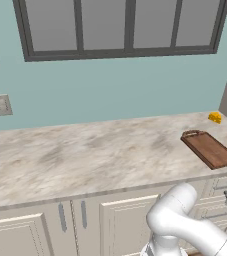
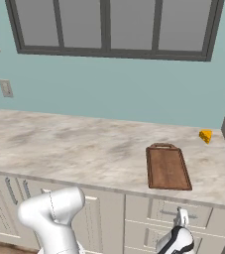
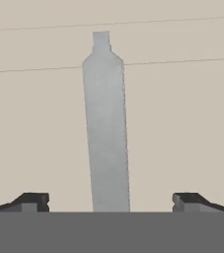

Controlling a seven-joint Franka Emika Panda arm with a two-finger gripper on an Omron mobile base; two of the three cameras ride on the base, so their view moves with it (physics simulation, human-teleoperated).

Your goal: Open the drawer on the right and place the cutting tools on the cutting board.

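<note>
Jaws (image 3: pixel 111 201) spread wide, gripping nothing; in the hand view the tips sit far apart w/ a grey bar handle (image 3: pixel 106 128) running up between them, close in front of the cream drawer (image 3: pixel 182 123) front. Tips don't touch the handle. Drawer closed, so cutting tools hidden inside or elsewhere. In the right base view the gripper (image 2: pixel 182 218) is right at the top drawer (image 2: pixel 168 211) under the cutting board (image 2: pixel 167 167). Board lies on the counter (image 2: pixel 74 144), handle loop toward the wall. Small yellow object (image 2: pixel 205 135) near the back corner. In the left base view the board (image 1: pixel 211 149) is partly cut off at the right edge.
</note>
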